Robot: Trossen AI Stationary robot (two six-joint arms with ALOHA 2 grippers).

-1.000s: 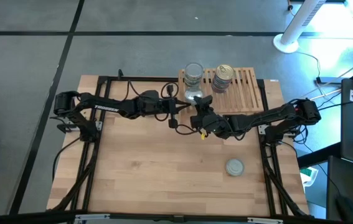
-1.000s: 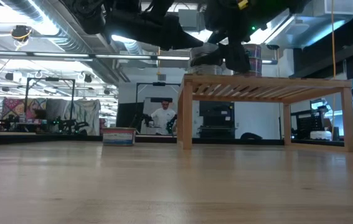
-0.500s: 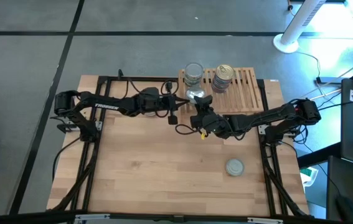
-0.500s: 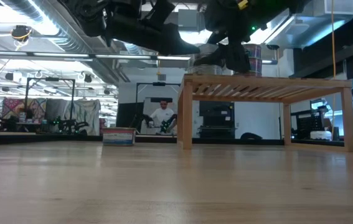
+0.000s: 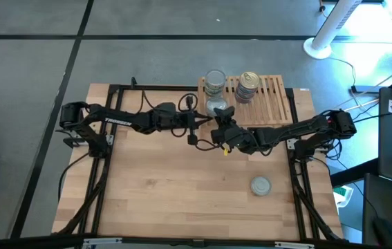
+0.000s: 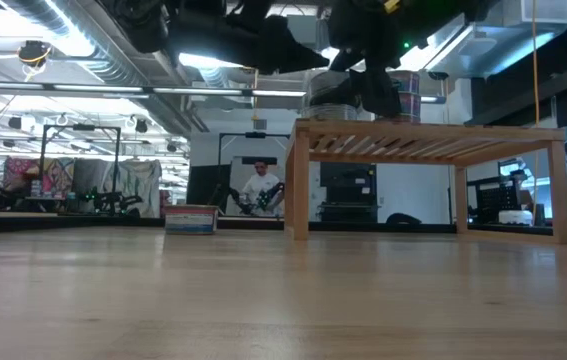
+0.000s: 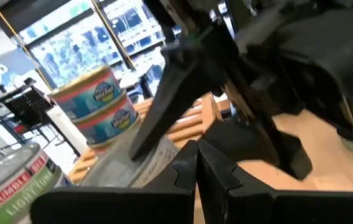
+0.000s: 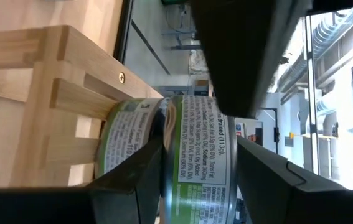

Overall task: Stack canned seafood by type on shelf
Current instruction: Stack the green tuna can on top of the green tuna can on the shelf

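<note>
The low slatted rack (image 5: 268,97) is made of pale, matt, smooth-sanded wood, as is the larger plank tabletop (image 5: 175,187). The small round tins (image 5: 249,86) are shiny metal wrapped in glossy printed paper labels. The dark gripper fingers (image 8: 126,180) appear as matt black plastic.

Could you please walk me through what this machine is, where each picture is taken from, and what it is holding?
Two dark robot arms work at a wooden table. One camera looks down from above, one sits at table height, and one rides on each wrist. On the slatted shelf stand two stacks of tins: silver-topped and gold-topped. Two spare tins lie on the table. The right gripper has its jaws around a green-labelled tin at the shelf's edge. The left gripper is beside it, jaws shut, holding nothing.
</note>
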